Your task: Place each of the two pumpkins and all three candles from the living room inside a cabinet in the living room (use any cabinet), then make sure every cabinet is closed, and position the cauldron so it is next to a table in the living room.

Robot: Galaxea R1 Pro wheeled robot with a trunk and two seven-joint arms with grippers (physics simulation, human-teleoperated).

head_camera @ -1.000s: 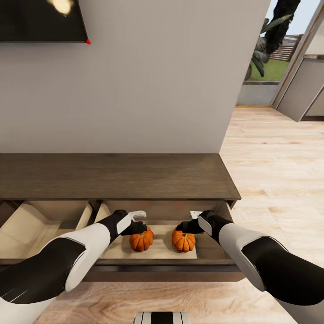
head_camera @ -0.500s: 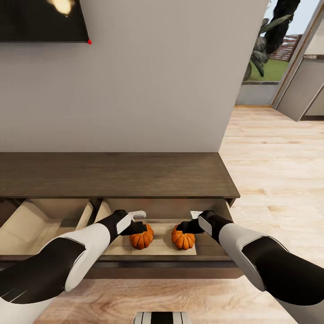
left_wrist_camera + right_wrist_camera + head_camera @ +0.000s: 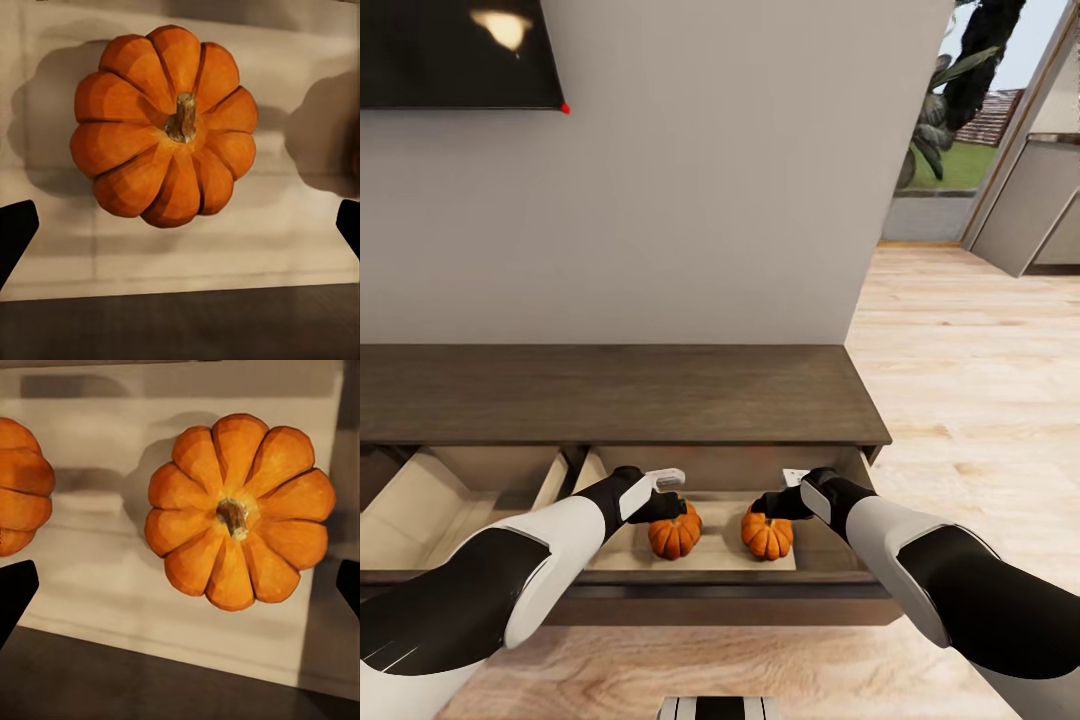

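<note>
The dark-brown cabinet (image 3: 620, 395) stands against the wall with two drawers pulled out. Both pumpkins rest on the pale floor of the right drawer (image 3: 815, 545). The left pumpkin (image 3: 674, 535) (image 3: 165, 124) sits upright, and my left gripper (image 3: 665, 508) (image 3: 180, 225) hovers open just above it, fingers spread wide to either side without touching. The right pumpkin (image 3: 767, 537) (image 3: 240, 510) lies under my right gripper (image 3: 772, 505) (image 3: 180, 585), which is open too and clear of it. The left pumpkin's edge (image 3: 22, 487) also appears in the right wrist view.
The left drawer (image 3: 460, 500) is open with a pale interior. A dark screen (image 3: 450, 50) hangs on the grey wall above. Light wood floor (image 3: 980, 380) runs off to the right toward a glazed opening with plants (image 3: 950, 130).
The whole head picture has shifted slightly, so the camera moved. Both grippers stay open above the pumpkins, which lie still in the drawer.
</note>
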